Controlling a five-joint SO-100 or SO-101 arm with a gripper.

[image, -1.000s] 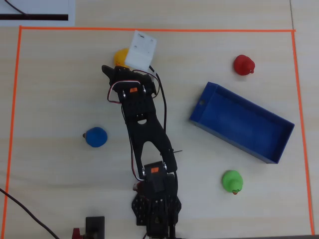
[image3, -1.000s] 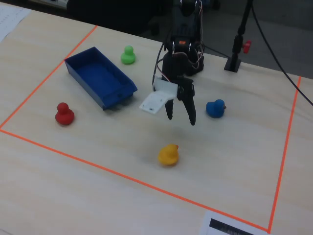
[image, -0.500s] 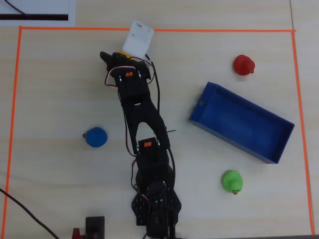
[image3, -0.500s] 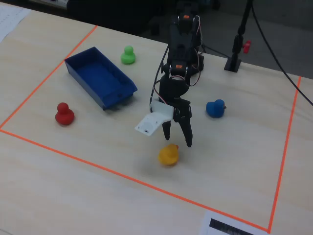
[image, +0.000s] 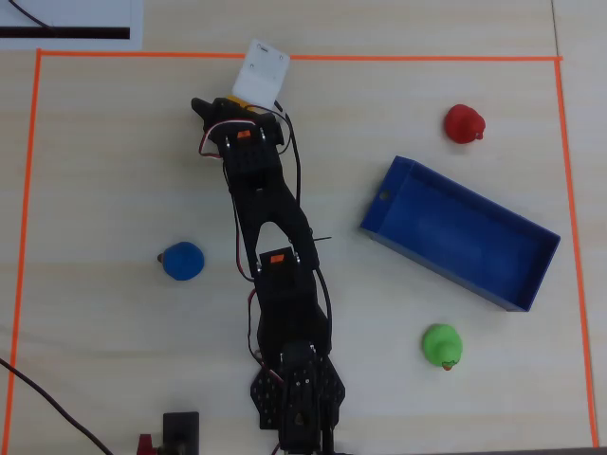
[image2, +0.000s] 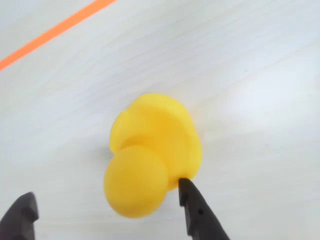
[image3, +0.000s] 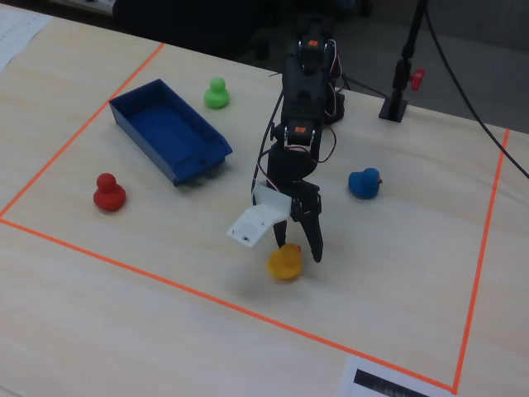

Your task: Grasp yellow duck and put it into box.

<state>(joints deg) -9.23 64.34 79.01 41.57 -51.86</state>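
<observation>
Straddling the yellow duck (image2: 150, 155), the gripper (image3: 299, 250) hangs spread, one finger (image2: 197, 210) touching its side. The duck sits on the table near the orange tape line (image2: 55, 31), well apart from the box (image3: 169, 131). Lowering further before closing looks wise, so the rounded body doesn't squirt out.

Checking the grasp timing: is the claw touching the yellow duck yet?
Cannot tell. In the wrist view the right fingertip meets the yellow duck's edge with no visible gap, but it may simply overlap it; the left fingertip stands clear. The claw is open.
</observation>
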